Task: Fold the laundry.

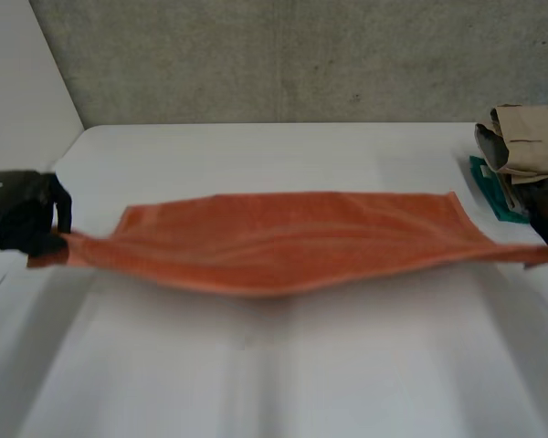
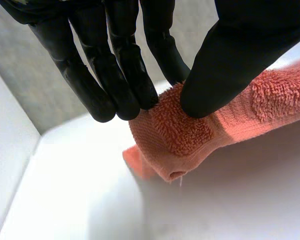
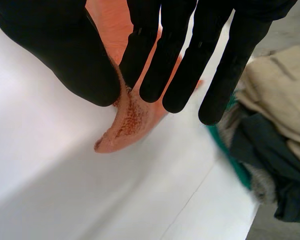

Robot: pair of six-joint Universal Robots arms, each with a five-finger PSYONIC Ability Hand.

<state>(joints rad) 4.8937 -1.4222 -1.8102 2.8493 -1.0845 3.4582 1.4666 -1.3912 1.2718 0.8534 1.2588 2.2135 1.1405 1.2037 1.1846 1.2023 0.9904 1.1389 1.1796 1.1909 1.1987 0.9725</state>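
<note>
An orange towel (image 1: 283, 242) is stretched across the white table (image 1: 256, 365), folded lengthwise and lifted at both ends. My left hand (image 1: 23, 219) pinches its left end; in the left wrist view the thumb (image 2: 225, 65) and fingers (image 2: 135, 85) clamp the towel's corner (image 2: 180, 135) well above the table. At the table's right edge my right hand (image 3: 90, 60) pinches the other end, thumb against straight fingers (image 3: 165, 65), with the towel's tip (image 3: 125, 125) hanging below them.
A pile of laundry (image 1: 530, 155) with beige, dark and green pieces sits at the table's right edge, seen close beside my right hand as a heap (image 3: 275, 130). A grey wall (image 1: 283, 55) stands behind the table.
</note>
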